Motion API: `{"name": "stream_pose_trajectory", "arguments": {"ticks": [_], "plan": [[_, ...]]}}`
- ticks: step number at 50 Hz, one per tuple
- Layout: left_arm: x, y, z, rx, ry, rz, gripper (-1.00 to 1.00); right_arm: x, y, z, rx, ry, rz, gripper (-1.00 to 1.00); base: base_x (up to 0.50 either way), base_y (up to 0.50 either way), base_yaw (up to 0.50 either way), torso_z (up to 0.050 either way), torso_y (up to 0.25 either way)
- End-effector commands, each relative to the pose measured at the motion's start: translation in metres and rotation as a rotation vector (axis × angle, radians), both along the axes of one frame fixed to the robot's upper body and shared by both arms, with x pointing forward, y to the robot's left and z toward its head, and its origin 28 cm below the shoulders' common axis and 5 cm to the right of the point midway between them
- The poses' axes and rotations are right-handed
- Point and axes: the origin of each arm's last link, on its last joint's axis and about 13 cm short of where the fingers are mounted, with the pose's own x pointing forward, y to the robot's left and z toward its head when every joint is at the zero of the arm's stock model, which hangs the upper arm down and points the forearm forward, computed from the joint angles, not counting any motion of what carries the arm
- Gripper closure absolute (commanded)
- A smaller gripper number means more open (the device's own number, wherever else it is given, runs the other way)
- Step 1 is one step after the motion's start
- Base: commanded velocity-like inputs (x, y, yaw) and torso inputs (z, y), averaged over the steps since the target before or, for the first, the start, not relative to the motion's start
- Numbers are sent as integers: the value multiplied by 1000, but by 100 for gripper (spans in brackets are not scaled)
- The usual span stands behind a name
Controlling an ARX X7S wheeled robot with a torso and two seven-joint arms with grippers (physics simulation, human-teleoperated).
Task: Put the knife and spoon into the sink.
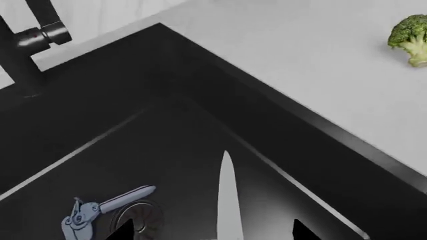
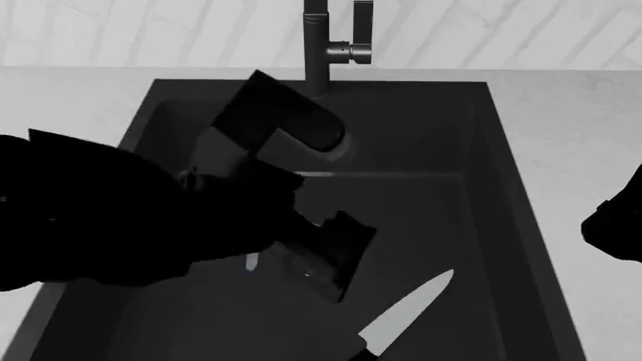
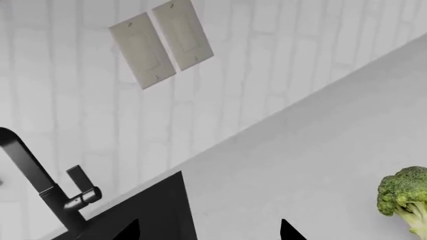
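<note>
The knife (image 2: 407,308) lies flat on the floor of the sink (image 2: 501,188), blade pointing toward the far right corner; in the left wrist view its pale blade (image 1: 229,200) runs up between the left gripper's 2 spread fingertips (image 1: 303,231), which are open and hold nothing. A blue-grey hinged tool (image 1: 100,207) rests beside the drain (image 1: 139,217). The right gripper (image 3: 208,232) hangs open above the counter (image 3: 320,165), near a broccoli floret (image 3: 403,197), well apart from the knife
</note>
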Motion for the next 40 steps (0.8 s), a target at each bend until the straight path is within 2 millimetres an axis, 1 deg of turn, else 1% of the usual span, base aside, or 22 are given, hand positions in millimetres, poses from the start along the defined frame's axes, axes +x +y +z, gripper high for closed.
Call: {"name": "stream_pose_trajectory", "arguments": {"ticks": [1,3,5,7,9,13,14,15,17,18,19,21,22,23,27,28,29,31,32,33,35,40], "plan": [[-53,45,54,-30,-276,203,-100,2,0,5,-4,-16,-2,-100,0,0,0,0,0],[-60,57,50,1,-297,251,-100,3,1,6,-7,-16,1,-100,0,0,0,0,0],[-69,64,48,-2,-307,276,-100,3,1,6,-9,-15,3,-100,0,0,0,0,0],[-78,72,46,15,-328,341,-100,4,2,7,-11,-17,8,-100,0,0,0,0,0],[-83,78,42,-7,-292,392,-100,4,3,6,-14,-15,11,-100,0,0,0,0,0],[-90,89,34,22,-234,477,-100,4,3,6,-15,-13,15,-100,0,0,0,0,0],[-91,92,33,54,-233,492,-100,4,3,5,-15,-13,16,-100,0,0,0,0,0],[-92,97,33,53,-235,543,-100,3,2,5,-14,-14,14,-100,0,0,0,0,0],[-93,104,33,55,-205,591,-100,2,1,3,-11,-13,11,-100,0,0,0,0,0],[-92,109,32,109,-216,636,-100,2,1,3,-9,-13,12,-100,0,0,0,0,0],[-92,112,32,112,-211,651,-100,2,1,3,-10,-13,13,-100,0,0,0,0,0],[-87,127,34,163,-212,755,-100,2,0,0,-9,-13,15,-100,0,0,0,0,0],[-85,131,34,132,-197,789,-100,2,-1,0,-7,-12,14,-100,0,0,0,0,0],[-81,140,36,132,-193,857,-100,2,-1,-2,-4,-10,13,-100,0,0,0,0,0],[-73,161,40,114,-183,969,-100,2,-2,-3,-2,-7,13,-100,0,0,0,0,0],[-70,166,41,164,-210,989,-100,2,-2,-2,-3,-8,15,-100,0,0,0,0,0],[-68,170,42,151,-207,1017,-100,3,-1,-2,-4,-9,17,-100,0,0,0,0,0],[-63,180,44,186,-215,1080,-100,4,-1,-2,-6,-9,21,-100,0,0,0,0,0],[-61,188,46,140,-193,1108,-100,4,0,-2,-7,-7,21,-100,0,0,0,0,0],[-60,190,47,119,-191,1126,-100,4,-1,-3,-7,-7,21,-100,0,0,0,0,0],[-60,201,50,133,-191,1160,-100,4,-1,-4,-4,-3,18,-100,0,0,0,0,0],[-58,213,54,110,-166,1224,-100,6,0,-5,-1,-1,20,-100,0,0,0,0,0]]}}
